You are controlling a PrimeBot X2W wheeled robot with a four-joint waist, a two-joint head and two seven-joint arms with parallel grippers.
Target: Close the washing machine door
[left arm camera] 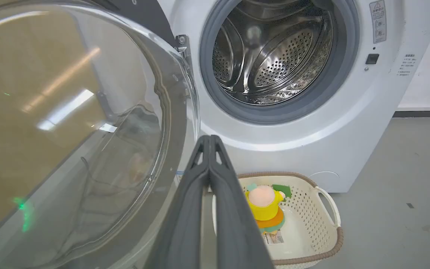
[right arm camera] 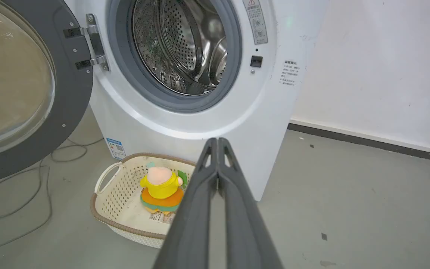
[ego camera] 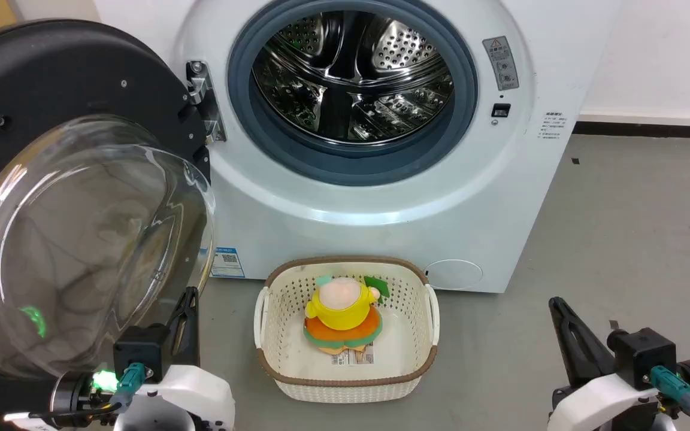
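White sheet metal forms the washing machine (ego camera: pixel 393 203), which takes up the head view from eleven to two o'clock. Its round opening is uncovered, showing the shiny holed drum (ego camera: pixel 351 78) inside a grey rubber gasket (ego camera: pixel 351 170).

The door (ego camera: pixel 51 72) stands wide open, swung out to nine o'clock in the head view. It hangs from a metal hinge (ego camera: pixel 204 102) at about ten o'clock on the rim of the opening. Its black frame faces the camera, and the clear glass bowl (ego camera: pixel 81 239) bulges out of it toward seven o'clock.

The left gripper (ego camera: pixel 188 294) sits at seven o'clock in the head view, pointing up, its tip just beside the lower edge of the glass. I cannot tell whether it touches the glass. In the left wrist view its two dark fingers (left arm camera: pixel 185 209) lie pressed together along their length, with nothing between them.

The right gripper (ego camera: pixel 556 302) is at five o'clock, over the bare grey floor (ego camera: pixel 620 239) and well apart from the machine. In the right wrist view its fingers (right arm camera: pixel 196 209) are likewise pressed flat together and hold nothing.

A cream basket (ego camera: pixel 345 392) with a brown rim stands on the floor at six o'clock, just in front of the machine and between the two grippers. A soft toy (ego camera: pixel 342 311) in yellow and orange lies in it. A small blue sticker (ego camera: pixel 227 262) is low on the machine's front, at the basket's ten o'clock. In the right wrist view a thin cable (right arm camera: pixel 32 201) trails over the floor at eight o'clock, under the open door.
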